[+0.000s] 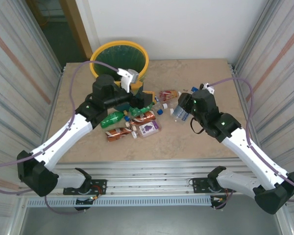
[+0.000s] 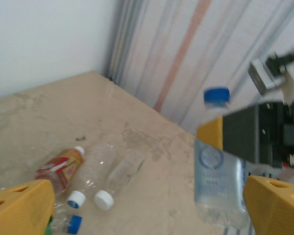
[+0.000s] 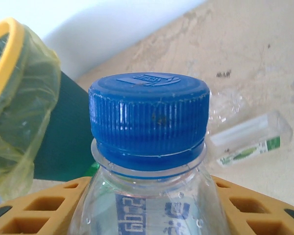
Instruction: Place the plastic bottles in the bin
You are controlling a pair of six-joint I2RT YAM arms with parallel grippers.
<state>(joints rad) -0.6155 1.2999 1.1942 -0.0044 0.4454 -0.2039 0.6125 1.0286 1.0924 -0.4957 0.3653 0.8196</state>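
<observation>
From above, the round yellow-rimmed, dark teal bin with a yellow-green liner stands upper left of centre at the far edge of the table; what it holds I cannot tell. Crushed plastic bottles are heaped mid-frame, just below the left tool. Right of centre, the right tool pinches a clear blue-capped bottle. In the left wrist view, yellow fingers stand spread wide. A brown-orange bottle and a clear crushed bottle lie lower left, and the pinched bottle hangs at the right. In the right wrist view, its blue cap sits at centre between yellow fingers, with the bin at the left.
</observation>
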